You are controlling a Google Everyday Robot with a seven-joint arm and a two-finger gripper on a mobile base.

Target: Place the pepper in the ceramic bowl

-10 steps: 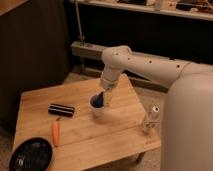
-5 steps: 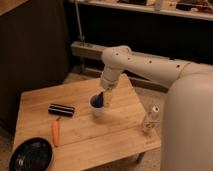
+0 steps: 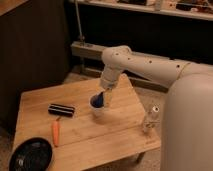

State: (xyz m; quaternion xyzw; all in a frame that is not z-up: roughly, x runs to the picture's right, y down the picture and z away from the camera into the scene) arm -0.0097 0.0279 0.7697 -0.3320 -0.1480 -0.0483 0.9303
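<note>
The pepper [image 3: 55, 132] is a small slim orange tapered vegetable. It lies flat on the wooden table [image 3: 120, 135], left of centre. A dark round bowl [image 3: 31, 155] sits at the table's front left corner, just below the pepper. My gripper [image 3: 100, 98] hangs from the white arm [image 3: 145, 65] over the middle of the table. It is open above the bare table, well to the right of the pepper and the bowl. A blue shape shows on the inside of the gripper's finger.
A black cylindrical bar [image 3: 61, 109] lies just behind the pepper. A small clear bottle [image 3: 151, 119] stands near the table's right edge. My white body [image 3: 187, 125] fills the right side. A dark wall and a rail run behind the table.
</note>
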